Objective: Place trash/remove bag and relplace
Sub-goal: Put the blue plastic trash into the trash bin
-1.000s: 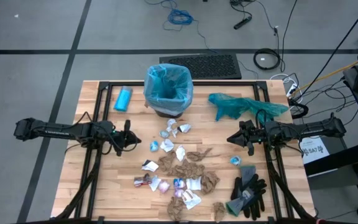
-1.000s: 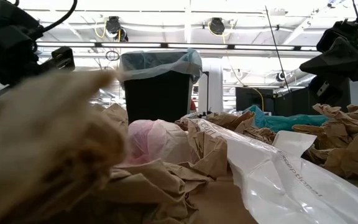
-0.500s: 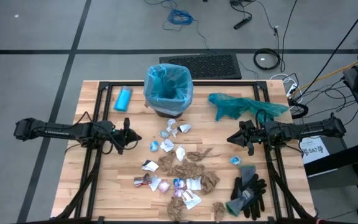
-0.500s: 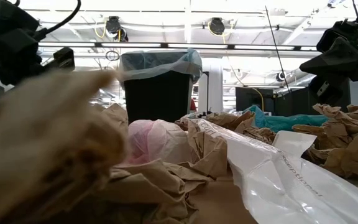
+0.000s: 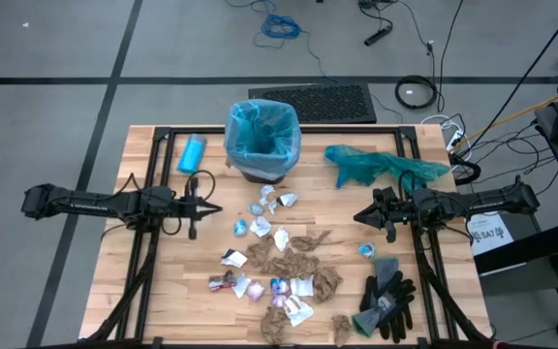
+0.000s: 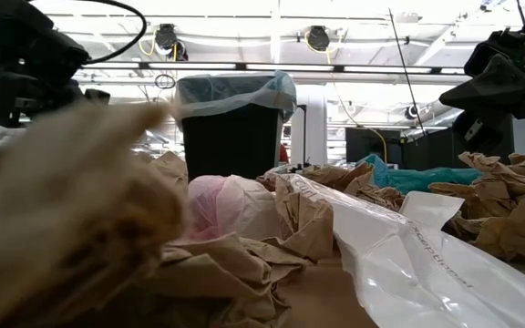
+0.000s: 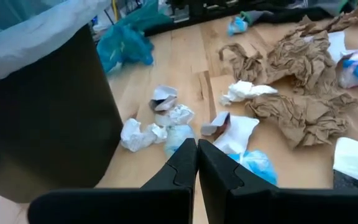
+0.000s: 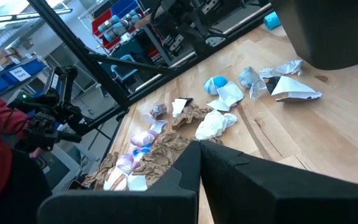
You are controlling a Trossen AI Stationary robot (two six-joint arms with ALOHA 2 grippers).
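Jaws shut, nothing gripped, both grippers.

Left gripper point(image 5: 212, 206) hung beside scattered trash point(image 5: 279, 262); right gripper point(image 5: 359, 217) waited opposite. Bag point(image 5: 262, 131) lined the bin (step 1, seemingly): next called for opening over 1 scrap.

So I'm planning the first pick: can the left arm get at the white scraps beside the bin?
Probably yes. The left gripper, jaws shut, points at the white scraps over bare table; the bin stands clear, off to the side.
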